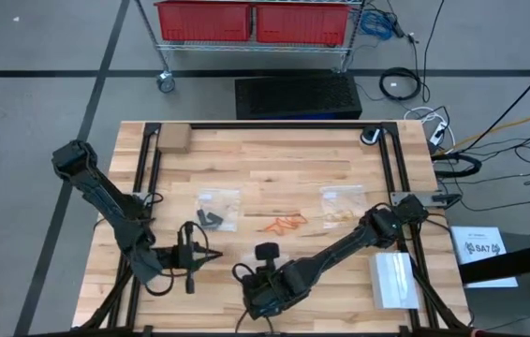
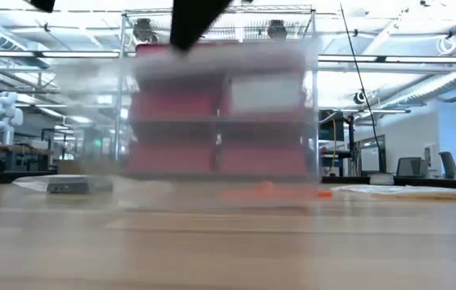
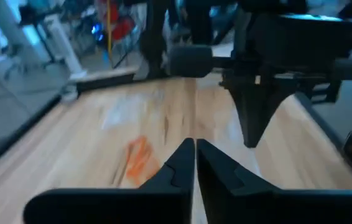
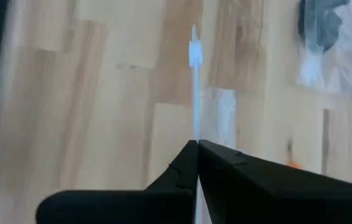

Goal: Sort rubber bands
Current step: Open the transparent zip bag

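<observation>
Wooden table (image 1: 274, 150), orange rubber bands (image 1: 284, 224) mid-table, both grippers close together near front edge.

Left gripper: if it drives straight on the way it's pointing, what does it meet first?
Likely the right gripper, crossing just ahead of the left gripper. The orange bands lie off to one side on the table. Depth is unclear.

1. Only one printed mark shows: a white sheet (image 1: 482, 248) lying off the table's edge, beyond the right arm's base and well away from the right gripper (image 1: 267, 251), carries a dark logo-like mark that looks like letters or digits, too small to read with certainty.
2. No other text, label, brand or number can be read in any view.
</observation>
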Available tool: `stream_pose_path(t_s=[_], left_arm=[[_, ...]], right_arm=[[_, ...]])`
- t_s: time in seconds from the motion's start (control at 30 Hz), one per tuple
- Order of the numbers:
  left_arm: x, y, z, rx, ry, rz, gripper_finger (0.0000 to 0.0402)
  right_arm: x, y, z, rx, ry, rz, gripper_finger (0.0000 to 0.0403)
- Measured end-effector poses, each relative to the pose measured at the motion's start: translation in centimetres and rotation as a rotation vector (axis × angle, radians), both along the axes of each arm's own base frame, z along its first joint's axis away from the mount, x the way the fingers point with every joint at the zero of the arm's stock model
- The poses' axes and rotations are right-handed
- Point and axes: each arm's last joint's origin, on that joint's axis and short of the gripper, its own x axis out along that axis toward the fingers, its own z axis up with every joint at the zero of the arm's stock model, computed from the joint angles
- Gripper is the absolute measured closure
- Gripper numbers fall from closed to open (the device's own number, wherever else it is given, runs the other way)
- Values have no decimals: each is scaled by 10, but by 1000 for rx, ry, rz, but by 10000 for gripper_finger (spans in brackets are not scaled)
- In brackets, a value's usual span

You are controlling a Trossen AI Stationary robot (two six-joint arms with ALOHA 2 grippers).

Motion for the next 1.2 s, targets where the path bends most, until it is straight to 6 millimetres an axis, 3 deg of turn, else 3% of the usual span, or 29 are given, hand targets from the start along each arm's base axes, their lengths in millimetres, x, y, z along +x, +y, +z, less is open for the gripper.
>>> stream_pose_path(t_s=[0.17,0.33,0.5,0.63,0.97,1.2], left_arm=[[10,11,3,-23,2,-13,341],[26,17,2,-80,-4,-97,283],[33,17,2,-48,-28,-178,232],[36,20,6,-44,-61,-169,212],[49,31,-3,-89,-21,-164,212],[50,30,-1,-101,-43,-164,268]], right_arm=[[-24,0,34,-61,-37,-24,403],[-35,-7,63,-106,-123,-53,403],[-44,-13,71,-161,-113,-68,403],[-48,-15,77,-172,-122,-73,403],[-45,-23,81,-181,-136,-77,403],[-46,-24,83,-180,-145,-81,403]])
